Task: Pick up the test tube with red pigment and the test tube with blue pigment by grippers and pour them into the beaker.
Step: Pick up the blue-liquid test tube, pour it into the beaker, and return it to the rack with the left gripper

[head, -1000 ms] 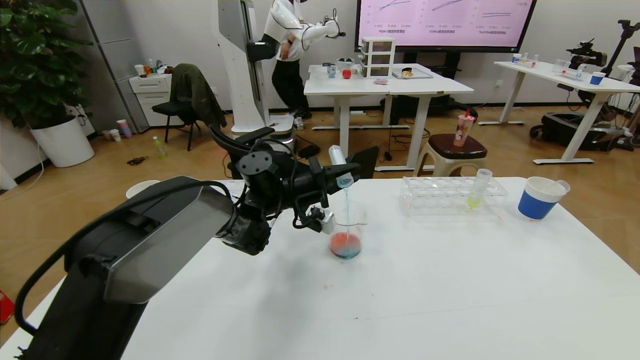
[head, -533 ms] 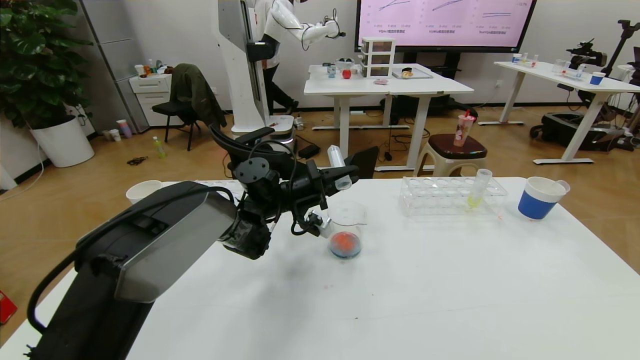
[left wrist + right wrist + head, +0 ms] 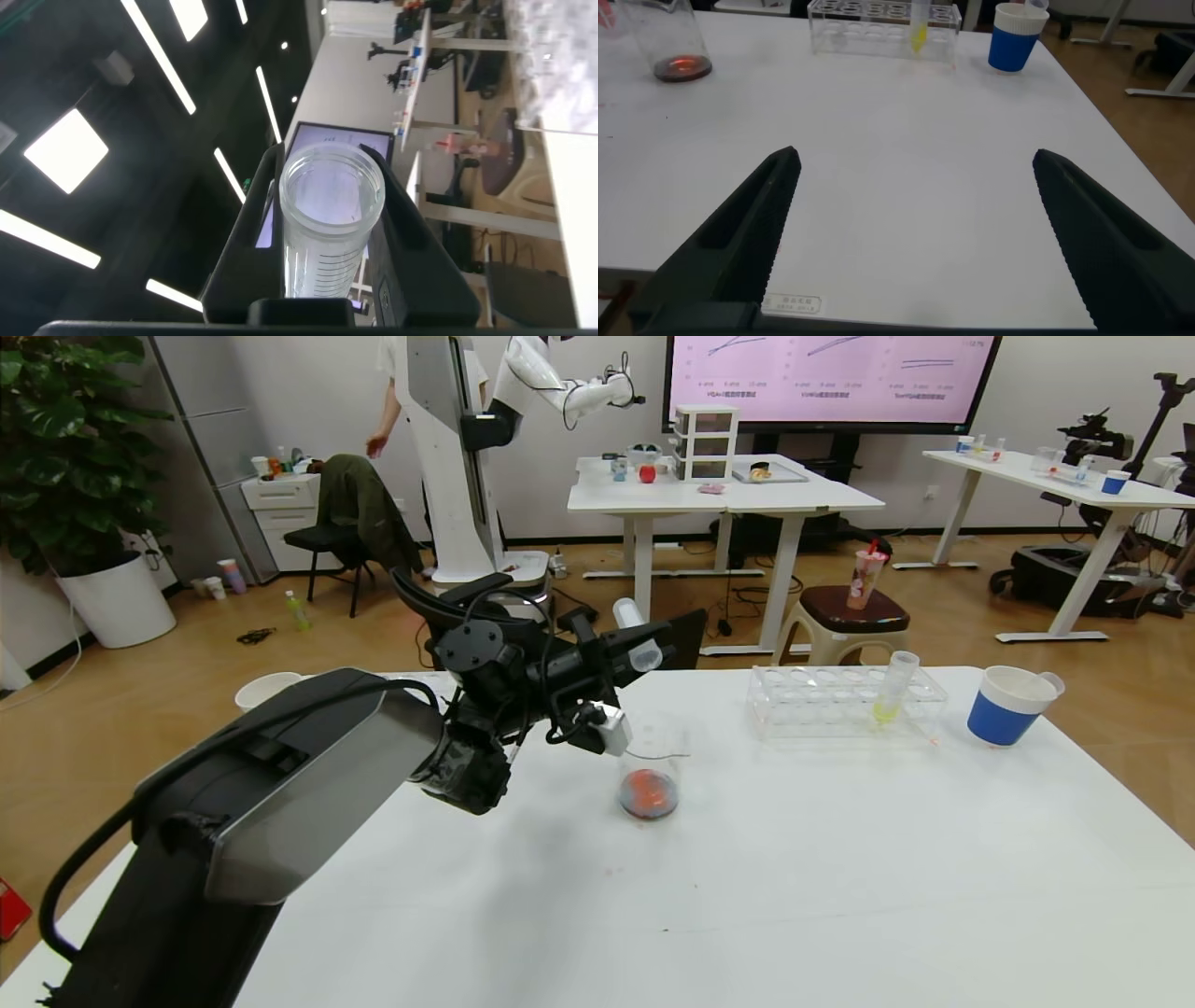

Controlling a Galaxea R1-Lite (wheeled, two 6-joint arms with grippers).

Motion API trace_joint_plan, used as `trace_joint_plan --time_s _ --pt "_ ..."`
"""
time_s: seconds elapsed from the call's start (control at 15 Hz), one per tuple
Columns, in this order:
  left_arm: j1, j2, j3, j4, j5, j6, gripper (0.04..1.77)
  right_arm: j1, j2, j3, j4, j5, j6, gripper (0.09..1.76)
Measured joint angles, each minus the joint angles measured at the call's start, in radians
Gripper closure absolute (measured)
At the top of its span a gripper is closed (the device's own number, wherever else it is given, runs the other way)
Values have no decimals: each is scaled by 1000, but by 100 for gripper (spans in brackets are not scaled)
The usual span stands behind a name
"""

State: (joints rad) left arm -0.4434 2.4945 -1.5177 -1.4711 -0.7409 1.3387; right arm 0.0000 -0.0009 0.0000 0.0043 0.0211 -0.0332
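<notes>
My left gripper [image 3: 651, 651] is shut on a slim clear tube [image 3: 636, 637] and holds it tilted, mouth down, above and just behind the beaker [image 3: 650, 773]. The tube looks empty; no blue liquid shows in it. In the left wrist view the tube [image 3: 329, 224] sits between the fingers of the left gripper [image 3: 333, 201], with its open mouth toward the camera. The beaker holds a dark red puddle and also shows in the right wrist view [image 3: 671, 42]. My right gripper [image 3: 915, 157] is open and empty over bare table at the near right. The tube with red pigment is out of view.
A clear rack [image 3: 840, 702] with a yellow-green tube [image 3: 889, 695] stands at the back right. A blue-and-white paper cup [image 3: 1006, 707] is beside it, near the table's right edge. A white cup [image 3: 266, 689] sits at the back left.
The blue stream into the beaker has stopped. My left gripper still holds the emptied tube tilted, mouth down. The liquid in the beaker has turned from red over blue to dark red.
</notes>
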Motion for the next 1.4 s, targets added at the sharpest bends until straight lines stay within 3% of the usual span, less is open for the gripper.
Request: trace_joint_plan --time_s 0.13,0.27,0.4,0.53,0.67,0.87,1.07,1.27,1.4 --pt "-7 -50 15 -11 95 -60 130 0 0 0 0 0 0 11" --pt "-12 -108 66 -8 281 -181 130 0 0 0 0 0 0 11" --pt "-43 -157 119 -6 528 -346 130 0 0 0 0 0 0 11" --pt "-86 -205 150 40 813 -554 130 0 0 0 0 0 0 11" --pt "-106 -243 156 137 991 -744 130 0 0 0 0 0 0 11" --pt "-106 -271 156 283 1144 -987 130 0 0 0 0 0 0 11" --pt "-98 -296 139 507 1256 -1212 130 0 0 0 0 0 0 11" --pt "-96 -320 101 716 1301 -1381 130 0 0 0 0 0 0 11" --pt "-84 -331 103 740 1309 -1409 130 0 0 0 0 0 0 11"
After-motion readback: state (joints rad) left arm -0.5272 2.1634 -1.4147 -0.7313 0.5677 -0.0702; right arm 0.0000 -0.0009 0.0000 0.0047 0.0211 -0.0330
